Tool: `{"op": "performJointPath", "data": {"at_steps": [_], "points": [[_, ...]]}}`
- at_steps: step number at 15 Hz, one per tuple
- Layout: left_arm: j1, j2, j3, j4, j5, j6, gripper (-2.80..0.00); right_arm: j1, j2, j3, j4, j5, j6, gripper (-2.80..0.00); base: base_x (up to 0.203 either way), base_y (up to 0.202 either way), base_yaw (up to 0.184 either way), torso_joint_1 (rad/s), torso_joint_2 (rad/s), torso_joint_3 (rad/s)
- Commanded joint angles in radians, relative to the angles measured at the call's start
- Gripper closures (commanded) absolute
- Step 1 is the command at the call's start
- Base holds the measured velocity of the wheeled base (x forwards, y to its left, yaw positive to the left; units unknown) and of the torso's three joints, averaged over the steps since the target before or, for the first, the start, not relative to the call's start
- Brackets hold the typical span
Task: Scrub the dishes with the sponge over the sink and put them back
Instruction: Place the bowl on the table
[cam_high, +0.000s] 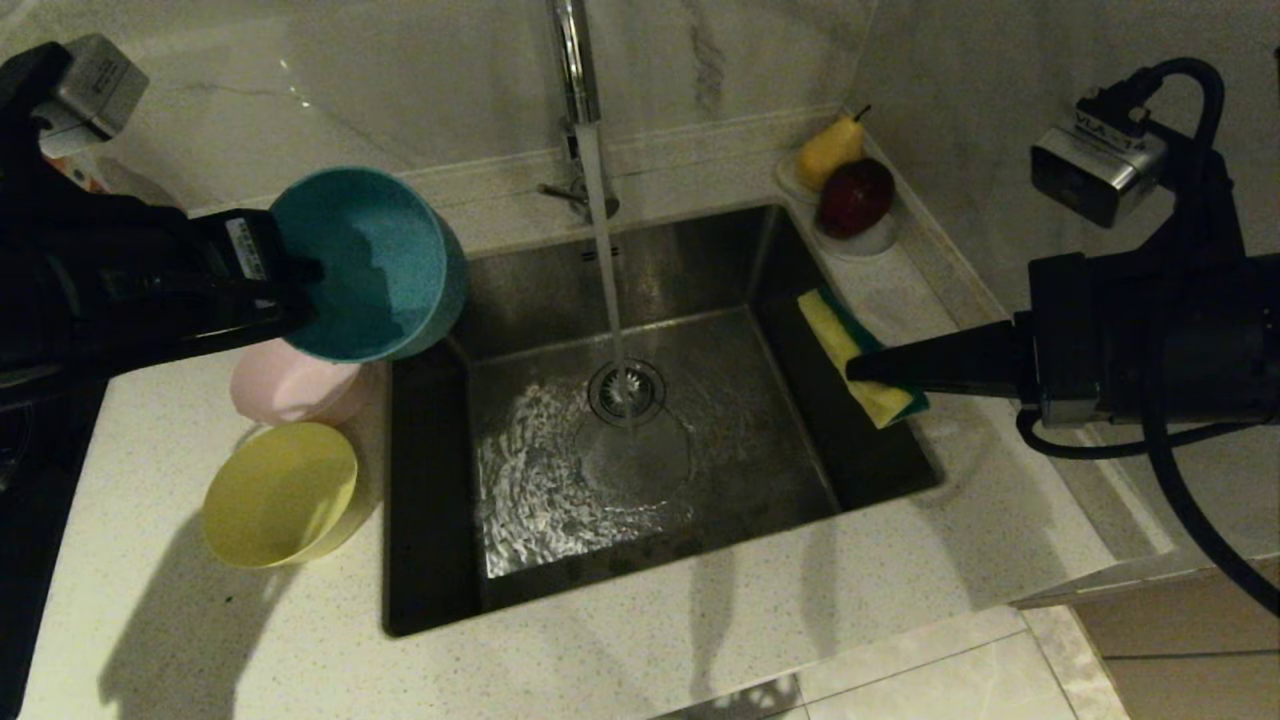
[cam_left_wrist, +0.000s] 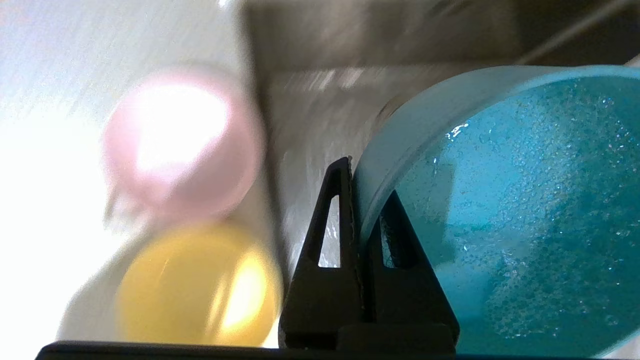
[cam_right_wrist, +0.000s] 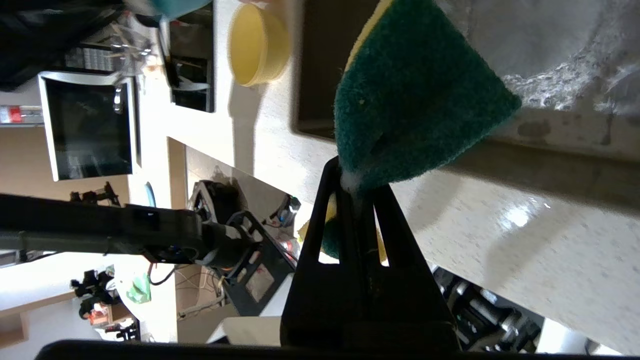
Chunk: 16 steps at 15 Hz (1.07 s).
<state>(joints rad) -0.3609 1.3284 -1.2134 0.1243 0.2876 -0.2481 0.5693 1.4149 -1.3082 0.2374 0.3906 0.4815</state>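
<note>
My left gripper (cam_high: 300, 285) (cam_left_wrist: 357, 200) is shut on the rim of the light blue bowl (cam_high: 365, 262) (cam_left_wrist: 510, 210), held tilted in the air over the sink's left edge, its wet inside facing the camera. The pink bowl (cam_high: 290, 385) (cam_left_wrist: 177, 145) and the yellow bowl (cam_high: 280, 492) (cam_left_wrist: 195, 285) stand on the counter left of the sink (cam_high: 790, 260). My right gripper (cam_high: 860, 368) (cam_right_wrist: 357, 182) is shut on the sponge (cam_high: 862, 360) (cam_right_wrist: 415, 100), green face and yellow body, above the sink's right rim. Water runs from the tap (cam_high: 572, 60) onto the drain strainer (cam_high: 627, 390).
A white dish (cam_high: 870, 240) with a pear (cam_high: 830, 150) and a dark red apple (cam_high: 857, 195) sits at the sink's back right corner. Pale speckled counter (cam_high: 700, 640) surrounds the basin, with a marble wall behind. Its front edge drops to floor tiles at the lower right.
</note>
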Motion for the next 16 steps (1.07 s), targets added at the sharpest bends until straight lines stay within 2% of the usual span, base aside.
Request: {"op": "performJointPath", "data": {"at_steps": [1,2,4,9,10,12,16], "points": [[0.072,-0.009,-0.112,0.272,0.009,-0.108,0.00,-0.029,0.001,0.019,0.002,0.004,0.002,0.00,0.000,0.000,0.000,0.000,0.00,0.000],[0.102,-0.008,-0.128,0.294,0.011,-0.137,0.00,-0.037,0.000,0.029,0.001,0.006,0.002,0.00,0.000,0.000,0.000,0.000,0.00,0.000],[0.216,-0.005,-0.138,0.309,0.009,-0.164,0.00,-0.046,0.006,0.043,-0.001,0.012,0.000,0.00,0.000,0.000,0.000,0.000,0.00,0.000],[0.503,0.084,-0.148,0.337,-0.016,-0.319,0.00,-0.061,0.048,0.046,-0.001,0.014,-0.002,0.00,0.000,0.000,0.000,0.000,0.00,0.000],[0.551,0.107,-0.154,0.335,-0.040,-0.349,0.00,-0.062,0.054,0.053,-0.001,0.014,-0.003,0.00,0.000,0.000,0.000,0.000,0.00,0.000],[0.615,0.154,-0.195,0.333,-0.094,-0.428,0.00,-0.063,0.063,0.071,-0.026,0.014,-0.004,0.00,0.000,0.000,0.000,0.000,0.00,0.000],[0.701,0.256,-0.234,0.331,-0.102,-0.505,0.00,-0.083,0.072,0.126,-0.114,0.016,-0.003,0.00,0.000,0.000,0.000,0.000,0.00,0.000]]}}
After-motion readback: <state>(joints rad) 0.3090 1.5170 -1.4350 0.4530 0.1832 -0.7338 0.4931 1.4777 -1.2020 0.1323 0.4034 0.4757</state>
